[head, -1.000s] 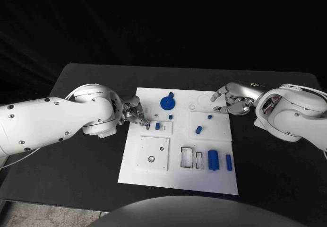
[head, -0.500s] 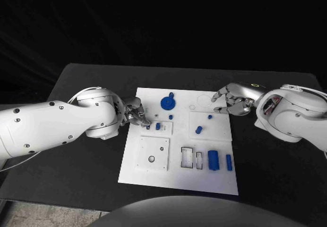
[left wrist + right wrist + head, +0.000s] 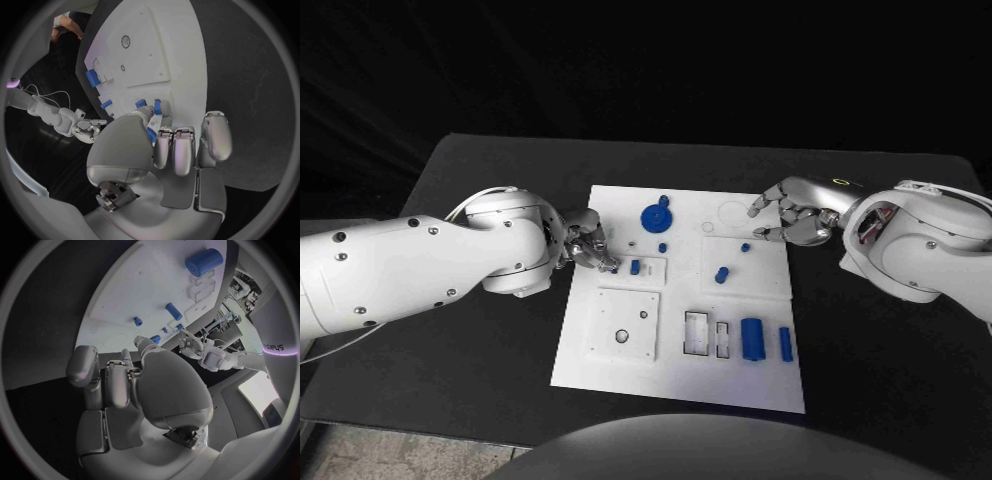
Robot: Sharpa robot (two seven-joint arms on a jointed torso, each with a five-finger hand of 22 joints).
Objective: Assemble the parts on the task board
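Observation:
The white task board (image 3: pixel 678 375) lies mid-table. My left hand (image 3: pixel 586 240) hangs over its left edge with fingers curled down, the fingertips close beside a small upright blue peg (image 3: pixel 635 266). In the left wrist view that peg (image 3: pixel 157 107) stands right at a fingertip, and I cannot tell whether it is pinched. My right hand (image 3: pixel 790 214) hovers at the board's far right corner, fingers loosely apart and holding nothing, near a tiny blue piece (image 3: pixel 744 246). A blue gear (image 3: pixel 655 216) sits at the far middle.
More blue parts are on the board: a short peg (image 3: pixel 720 274), a small stud (image 3: pixel 662 247), a thick block (image 3: pixel 751 338) and a slim bar (image 3: pixel 785 343) beside two rectangular slots (image 3: pixel 695 333). A recessed square plate (image 3: pixel 623 325) lies near left.
The left arm's elbow has swung slightly, while its hand stays at the same spot by the peg. The right hand and the parts have not moved.

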